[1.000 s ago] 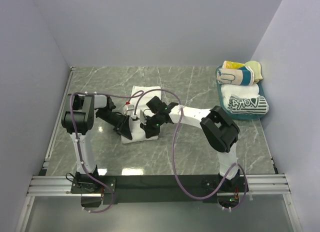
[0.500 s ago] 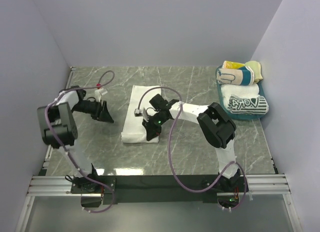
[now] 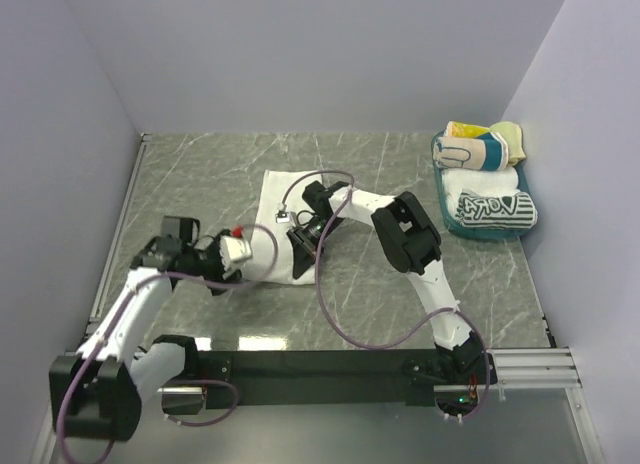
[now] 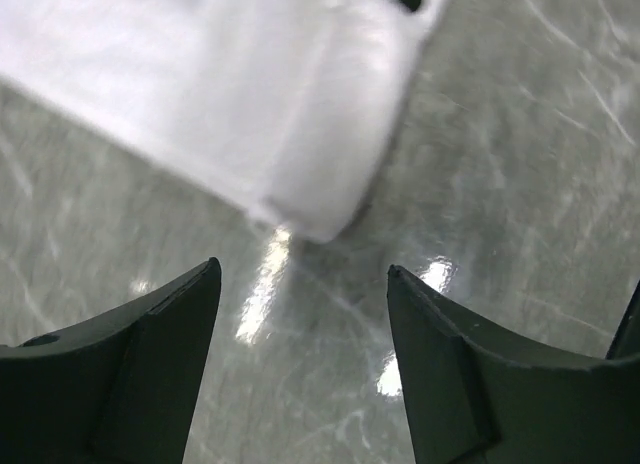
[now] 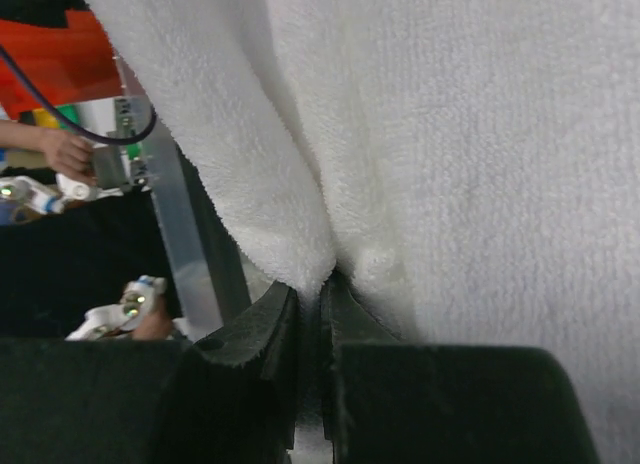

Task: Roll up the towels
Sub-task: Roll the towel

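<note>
On the counter (image 3: 180, 174) the big white towel (image 3: 272, 196) lies near the middle, the right arm (image 3: 357, 202) pinching its 4 o'clock edge in narrow jaws while the left arm (image 3: 135, 299) holds its jaws wide and empty at 8 o'clock, so I'd worry a one-sided tug skews the roll.

A large white wrinkled cloth towel (image 3: 278, 199) lies on the grey marbled table (image 3: 200, 174), a fold within the right pincer (image 5: 320, 294), a corner just ahead of the left pincer (image 4: 302, 274). Well right of both, a teal basket (image 3: 441, 189) holds about five rolled towels (image 3: 490, 206); the striped one lies in front of the printed one.
</note>
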Robot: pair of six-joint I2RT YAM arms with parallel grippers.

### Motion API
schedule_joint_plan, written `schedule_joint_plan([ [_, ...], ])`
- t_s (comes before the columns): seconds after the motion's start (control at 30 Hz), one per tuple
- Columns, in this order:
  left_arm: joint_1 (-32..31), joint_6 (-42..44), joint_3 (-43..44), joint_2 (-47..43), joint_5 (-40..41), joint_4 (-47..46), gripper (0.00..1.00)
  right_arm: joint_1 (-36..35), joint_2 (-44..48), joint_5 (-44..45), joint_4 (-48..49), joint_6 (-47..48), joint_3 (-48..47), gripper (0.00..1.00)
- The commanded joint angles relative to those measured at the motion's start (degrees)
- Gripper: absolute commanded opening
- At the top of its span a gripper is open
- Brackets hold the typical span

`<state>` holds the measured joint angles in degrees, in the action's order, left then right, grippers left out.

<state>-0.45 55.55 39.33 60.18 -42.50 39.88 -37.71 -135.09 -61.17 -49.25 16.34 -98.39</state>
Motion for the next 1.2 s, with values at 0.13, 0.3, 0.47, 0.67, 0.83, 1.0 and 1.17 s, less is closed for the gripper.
schedule_joint_plan([
  [0.13,-18.70,3.78,-11.11,-9.12,11.82,-19.65,0.75,0.36,-8.25,3.42,-10.24,-0.34,-6.55,0.00],
  [0.3,-24.94,5.62,-12.61,-5.79,14.81,-25.02,0.75,0.36,-10.55,3.51,-13.67,-0.34,-9.54,0.00],
  [0.47,-27.24,10.36,-14.28,-0.78,18.76,-30.55,0.74,0.45,-11.60,3.16,-14.90,0.18,-9.89,0.00],
  [0.67,-27.59,13.97,-12.18,6.25,18.42,-23.99,0.46,1.15,-11.43,2.72,-14.90,-0.08,-10.15,0.00],
  [0.83,-27.59,12.39,-8.32,10.82,17.28,-14.67,0.14,2.20,-10.38,4.12,-14.82,-0.17,-11.65,0.15],
  [1.0,-27.33,8.44,-2.00,18.98,15.70,-6.05,0.01,5.01,-2.41,9.74,-11.06,-0.69,-10.07,0.36],
  [1.17,-25.31,5.80,5.39,29.70,12.62,4.05,0.01,8.35,9.12,14.75,-2.11,-1.83,-1.83,0.53],
])
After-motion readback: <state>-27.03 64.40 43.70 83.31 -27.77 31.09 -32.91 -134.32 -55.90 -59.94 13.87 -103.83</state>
